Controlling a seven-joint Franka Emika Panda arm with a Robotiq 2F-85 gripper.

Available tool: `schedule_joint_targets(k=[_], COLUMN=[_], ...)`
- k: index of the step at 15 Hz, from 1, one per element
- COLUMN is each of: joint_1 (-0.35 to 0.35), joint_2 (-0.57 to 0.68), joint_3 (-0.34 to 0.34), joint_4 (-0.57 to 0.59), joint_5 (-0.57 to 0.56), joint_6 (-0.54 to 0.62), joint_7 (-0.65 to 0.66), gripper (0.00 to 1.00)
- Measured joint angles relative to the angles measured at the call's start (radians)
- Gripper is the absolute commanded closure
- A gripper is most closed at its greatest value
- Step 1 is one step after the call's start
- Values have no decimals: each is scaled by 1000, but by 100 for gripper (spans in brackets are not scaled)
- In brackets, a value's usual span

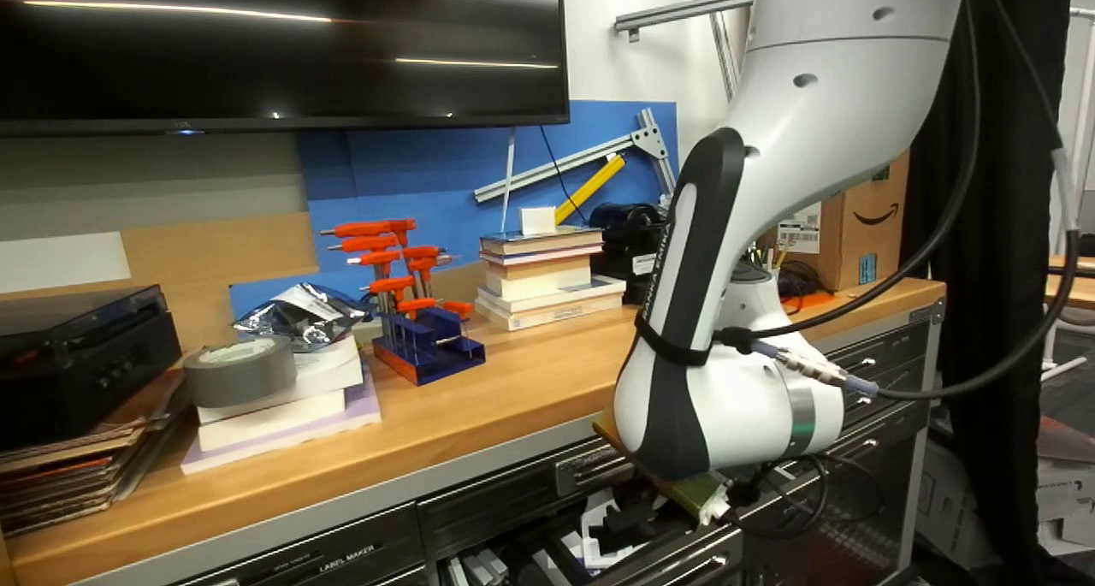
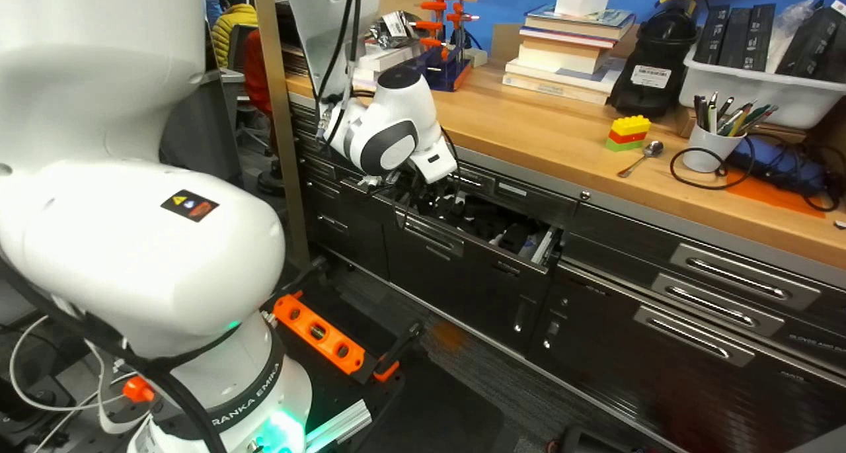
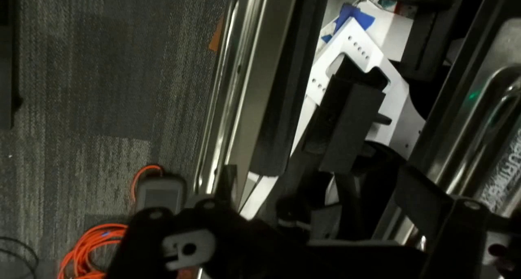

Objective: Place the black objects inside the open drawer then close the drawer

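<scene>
Jaws spread wide, 1 gripper (image 3: 318, 179) is over 1 open drawer (image 3: 264, 99). Black objects (image 3: 352, 126) lie inside, overlapping too much to count; 1 of them lies over 1 white bracket (image 3: 397, 93), near 1 blue scrap (image 3: 363, 18). On the workbench (image 2: 529, 129) are 2 book stacks (image 1: 537, 280) in both exterior views; in an exterior view, also 1 spoon (image 2: 652, 149), 1 pen cup (image 2: 717, 139) and 1 stack of toy bricks (image 2: 628, 134).

Below gripper (image 3: 323, 185): one open drawer (image 3: 264, 95); black pieces (image 3: 348, 128), count unclear. Away from gripper: one spoon (image 2: 640, 159), one cup (image 2: 704, 152).
</scene>
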Motion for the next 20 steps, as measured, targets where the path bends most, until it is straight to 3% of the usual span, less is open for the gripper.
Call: schedule_joint_targets(k=[3, 5, 8, 10, 12, 15, 20], joint_1=[226, 373, 585, 700, 728, 683, 432], joint_2=[-37, -24, -5, -10, -26, -52, -57], joint_3=[-239, -399, -617, -719, -733, -679, -432], joint_4=[-65, -98, -107, -98, -74, -26, 43], joint_5=[72, 60, -57, -159, -285, -394, -431], joint_6=[-88, -193, -394, -529, -648, -796, -896], joint_7=[-59, -56, 19, 85, 162, 200, 200], gripper=[0, 0, 0, 0, 0, 0, 0])
